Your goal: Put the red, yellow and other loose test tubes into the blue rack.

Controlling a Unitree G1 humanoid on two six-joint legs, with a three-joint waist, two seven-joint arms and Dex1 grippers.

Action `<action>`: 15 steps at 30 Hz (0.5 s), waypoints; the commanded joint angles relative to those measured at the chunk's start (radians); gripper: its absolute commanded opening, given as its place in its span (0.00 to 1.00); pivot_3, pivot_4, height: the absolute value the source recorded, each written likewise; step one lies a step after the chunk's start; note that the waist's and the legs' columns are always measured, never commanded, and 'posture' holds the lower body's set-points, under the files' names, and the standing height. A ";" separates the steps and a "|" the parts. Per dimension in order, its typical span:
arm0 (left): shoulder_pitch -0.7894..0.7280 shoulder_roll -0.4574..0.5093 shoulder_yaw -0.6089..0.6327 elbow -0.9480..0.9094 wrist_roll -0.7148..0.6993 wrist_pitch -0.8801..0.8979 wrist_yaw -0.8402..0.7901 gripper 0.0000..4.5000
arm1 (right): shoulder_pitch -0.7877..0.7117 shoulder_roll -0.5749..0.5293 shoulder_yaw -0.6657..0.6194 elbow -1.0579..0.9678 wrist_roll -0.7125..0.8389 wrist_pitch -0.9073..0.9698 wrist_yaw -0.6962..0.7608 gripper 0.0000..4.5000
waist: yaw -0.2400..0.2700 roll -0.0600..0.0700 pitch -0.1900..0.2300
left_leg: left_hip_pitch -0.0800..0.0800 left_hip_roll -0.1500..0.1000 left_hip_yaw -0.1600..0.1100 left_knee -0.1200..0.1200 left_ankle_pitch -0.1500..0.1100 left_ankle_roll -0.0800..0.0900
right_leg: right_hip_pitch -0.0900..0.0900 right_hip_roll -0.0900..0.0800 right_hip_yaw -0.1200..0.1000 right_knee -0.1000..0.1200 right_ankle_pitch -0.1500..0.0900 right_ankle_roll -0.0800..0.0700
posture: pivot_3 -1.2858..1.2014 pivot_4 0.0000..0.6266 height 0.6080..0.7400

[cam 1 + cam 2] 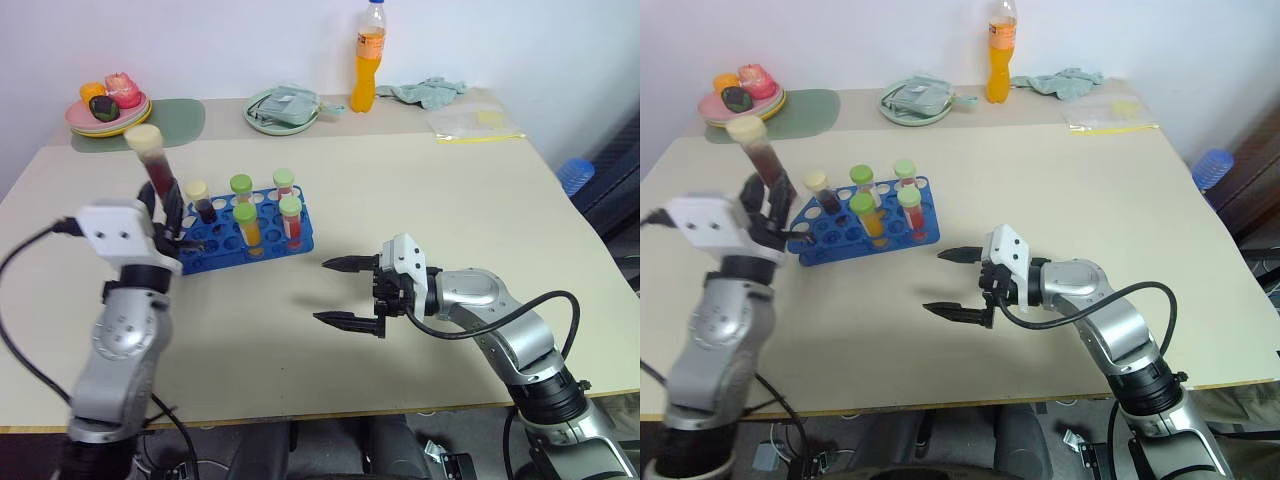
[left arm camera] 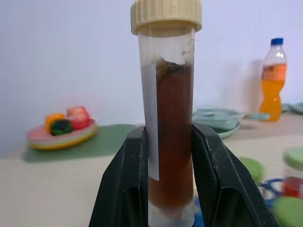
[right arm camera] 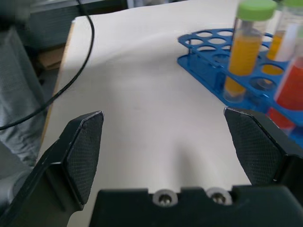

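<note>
Dark cream-capped tube point(image 1: 155, 165) stands nearly upright, clamped low in the left gripper point(image 1: 168, 222) just beside the blue rack point(image 1: 215, 243), cap tilted away from it, while the right gripper point(image 1: 345, 292) idles wide open.

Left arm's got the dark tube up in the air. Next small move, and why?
Probably carry it over an empty hole in the blue rack and lower it. The left gripper is shut on the cream-capped dark tube, held roughly upright just beside the rack's near-left end. The right gripper is open, idle.
</note>
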 commanded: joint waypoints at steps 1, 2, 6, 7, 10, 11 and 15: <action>0.010 -0.078 -0.030 0.067 0.158 -0.141 0.012 0.16 | 0.004 0.005 -0.019 -0.032 0.010 -0.010 -0.017 1.00 | 0.002 0.001 0.000 | 0.000 0.000 0.000 0.000 0.000 0.000 | 0.000 0.000 0.000 0.000 0.000 0.000 | 0.52 0.24 1.00; 0.009 -0.106 -0.035 0.097 0.168 -0.153 0.010 0.16 | 0.006 0.004 -0.020 -0.034 0.011 -0.009 -0.020 1.00 | 0.004 0.001 -0.001 | 0.000 0.000 0.000 0.000 0.000 0.000 | 0.000 0.000 0.000 0.000 0.000 0.000 | 0.52 0.24 1.00; 0.014 -0.167 -0.042 0.184 0.218 -0.202 -0.025 0.16 | 0.008 0.007 -0.017 -0.037 0.014 -0.008 -0.031 1.00 | 0.009 0.001 -0.001 | 0.000 0.000 0.000 0.001 0.000 0.000 | 0.001 0.000 0.000 0.000 0.000 0.000 | 0.52 0.24 1.00; 0.018 -0.175 -0.041 0.199 0.227 -0.203 -0.032 0.16 | 0.008 0.008 -0.016 -0.038 0.013 -0.009 -0.033 1.00 | 0.009 0.001 -0.001 | 0.000 0.000 -0.001 0.002 0.000 0.000 | 0.002 0.000 -0.001 0.000 0.000 0.000 | 0.52 0.24 1.00; 0.024 -0.198 -0.040 0.237 0.252 -0.198 -0.050 0.16 | 0.008 0.010 -0.015 -0.038 0.014 -0.010 -0.040 1.00 | 0.008 0.001 -0.001 | 0.000 0.000 -0.001 0.002 0.000 0.000 | 0.002 0.000 -0.001 0.000 0.000 0.000 | 0.52 0.24 1.00; 0.023 -0.207 -0.043 0.248 0.249 -0.201 -0.062 0.16 | 0.008 0.010 -0.015 -0.039 0.014 -0.010 -0.041 1.00 | 0.008 0.001 -0.001 | 0.000 0.000 -0.001 0.002 0.000 0.000 | 0.002 0.000 -0.001 0.000 0.000 0.000 | 0.52 0.24 1.00; 0.000 -0.226 -0.050 0.293 0.261 -0.197 -0.104 0.16 | 0.008 0.012 -0.013 -0.039 0.014 -0.011 -0.046 1.00 | 0.008 0.001 -0.001 | 0.000 0.000 -0.001 0.002 0.000 0.000 | 0.002 0.000 -0.001 0.000 0.000 0.000 | 0.52 0.24 1.00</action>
